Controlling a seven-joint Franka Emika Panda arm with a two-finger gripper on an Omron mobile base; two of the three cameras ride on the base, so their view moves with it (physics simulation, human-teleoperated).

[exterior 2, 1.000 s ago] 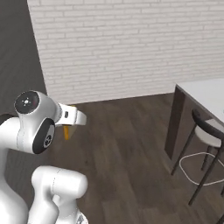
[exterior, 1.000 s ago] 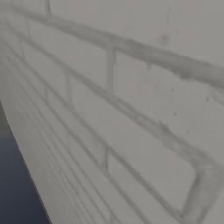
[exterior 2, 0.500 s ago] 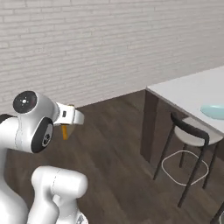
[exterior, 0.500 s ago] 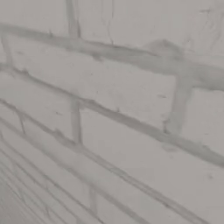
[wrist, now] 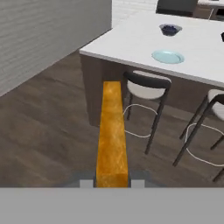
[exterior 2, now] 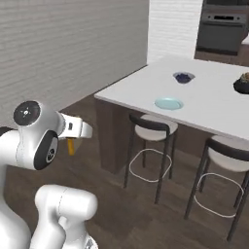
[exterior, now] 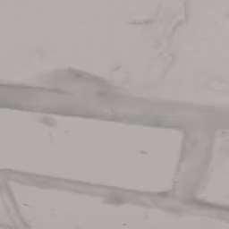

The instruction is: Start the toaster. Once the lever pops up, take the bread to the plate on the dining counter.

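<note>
My gripper (wrist: 112, 183) is shut on the bread (wrist: 112, 135), a golden-orange slice seen edge-on, sticking out ahead of the fingers. In the right base view the gripper (exterior 2: 73, 140) hangs close beside the arm's shoulder, with the bread (exterior 2: 71, 146) poking out below it. Ahead and to the right stands the dining counter (exterior 2: 141, 82), white-topped on a dark wood base. The pale blue-green plate (exterior 2: 168, 103) lies near its front edge, well away from the gripper; the hand view has the plate (wrist: 168, 56) too. The toaster is out of view.
A small grey bowl of dark berries (exterior 2: 184, 77) sits behind the plate, and a dark pot with a plant at the counter's right. Two stools (exterior 2: 151, 130) (exterior 2: 228, 154) stand before the counter on the dark wood floor. A grey brick wall (exterior: 112, 67) is very close on the left.
The base has turned and the whole scene has swung: the dining counter with the plate has slid from the right edge towards the middle. The bread stays gripped.
</note>
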